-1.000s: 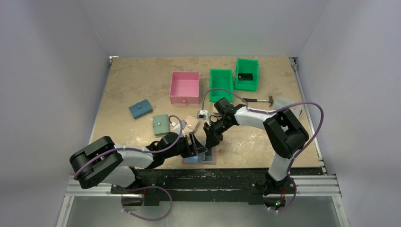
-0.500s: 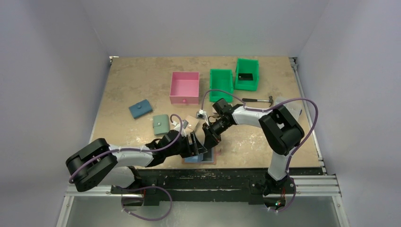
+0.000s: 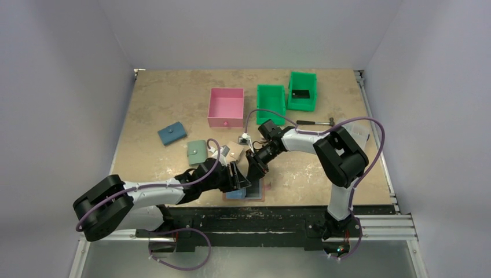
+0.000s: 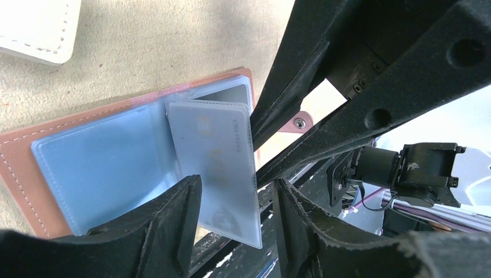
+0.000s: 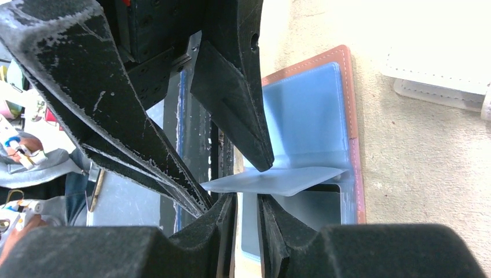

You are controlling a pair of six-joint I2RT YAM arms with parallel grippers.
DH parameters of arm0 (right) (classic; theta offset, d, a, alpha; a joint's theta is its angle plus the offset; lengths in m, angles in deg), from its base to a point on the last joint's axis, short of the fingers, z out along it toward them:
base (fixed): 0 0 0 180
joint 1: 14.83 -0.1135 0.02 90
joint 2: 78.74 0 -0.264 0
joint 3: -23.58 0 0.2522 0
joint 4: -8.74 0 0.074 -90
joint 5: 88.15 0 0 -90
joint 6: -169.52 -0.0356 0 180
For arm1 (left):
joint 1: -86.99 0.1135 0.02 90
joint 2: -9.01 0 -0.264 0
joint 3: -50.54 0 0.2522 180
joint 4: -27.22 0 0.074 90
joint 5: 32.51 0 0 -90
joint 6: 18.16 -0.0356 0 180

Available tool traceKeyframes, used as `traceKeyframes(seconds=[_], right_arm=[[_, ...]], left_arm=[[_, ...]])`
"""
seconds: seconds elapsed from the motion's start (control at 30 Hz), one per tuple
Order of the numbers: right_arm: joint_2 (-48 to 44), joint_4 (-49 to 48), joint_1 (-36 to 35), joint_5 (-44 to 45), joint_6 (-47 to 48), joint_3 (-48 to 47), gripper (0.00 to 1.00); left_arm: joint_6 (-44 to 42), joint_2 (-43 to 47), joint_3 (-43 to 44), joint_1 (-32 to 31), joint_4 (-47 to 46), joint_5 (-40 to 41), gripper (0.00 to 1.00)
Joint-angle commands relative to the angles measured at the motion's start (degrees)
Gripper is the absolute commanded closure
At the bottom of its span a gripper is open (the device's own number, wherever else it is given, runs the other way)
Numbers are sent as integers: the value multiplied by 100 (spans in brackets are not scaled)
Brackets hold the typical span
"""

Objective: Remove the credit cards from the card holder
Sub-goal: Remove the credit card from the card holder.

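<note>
Tan, speckled board makes up the table point(image 3: 156, 98), with both arms bolted at its near edge. A pink box point(image 3: 226, 121) is set toward the far side. Two green bins point(image 3: 271, 98) are placed to its right, and a small dark object is held in the farther one. A blue wallet point(image 3: 172, 134), a sage green wallet point(image 3: 197, 152) and a beige wallet point(image 3: 234, 149) are spread across the left and middle. A hammer point(image 3: 315, 122) is laid near the right arm's elbow.

The card holder point(image 4: 87, 174) is laid open flat at the table's near edge, between the two arm bases. Its terracotta leather is turned down and its light blue lining is turned up. Both grippers are positioned over it, almost tip to tip.

The left gripper point(image 4: 237, 182) is held with its jaws released and spread apart. They straddle a frosted sleeve point(image 4: 231, 214) that stands up from the holder's fold. The right gripper point(image 5: 246, 200) is shown with its jaws drawn to a narrow slit, at the sleeve's edge but not gripping it.

A pale grey card point(image 4: 211, 145) with faint markings is lodged inside that sleeve. A dark rectangle is seen in the pocket beneath it; whether this is the black card cannot be told. A snap tab point(image 4: 298, 123) is visible just past the holder's edge.
</note>
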Motion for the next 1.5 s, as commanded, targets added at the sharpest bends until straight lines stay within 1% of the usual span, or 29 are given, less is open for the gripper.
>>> traceKeyframes(seconds=[0.0, 0.2, 0.37, 0.6, 0.8, 0.9, 1.1, 1.27, 1.47], right_arm=[[-26, 121, -75, -254, -22, -202, 71], [-27, 82, -71, -32, -40, -202, 69], [-58, 81, -73, 91, -27, -202, 68], [-62, 115, -74, 89, 35, -218, 66], [-110, 161, -75, 178, 102, -242, 66], [-144, 220, -74, 280, 198, -270, 67], [-267, 282, -75, 435, 338, -290, 67], [-349, 397, -76, 609, 528, -329, 68], [-623, 651, -76, 715, 924, -378, 68]], left_arm=[[-185, 171, 125, 41, 405, 403, 50], [-221, 331, 95, 41, 655, 480, 52], [-229, 422, 26, 41, 724, 480, 52], [-279, 445, 18, 39, 628, 453, 52], [-340, 492, 43, 46, 859, 480, 53], [-367, 535, 57, 46, 954, 630, 56], [-398, 546, 66, 50, 969, 655, 60], [-422, 539, 62, 59, 959, 662, 66], [-422, 591, -17, 67, 939, 753, 81]])
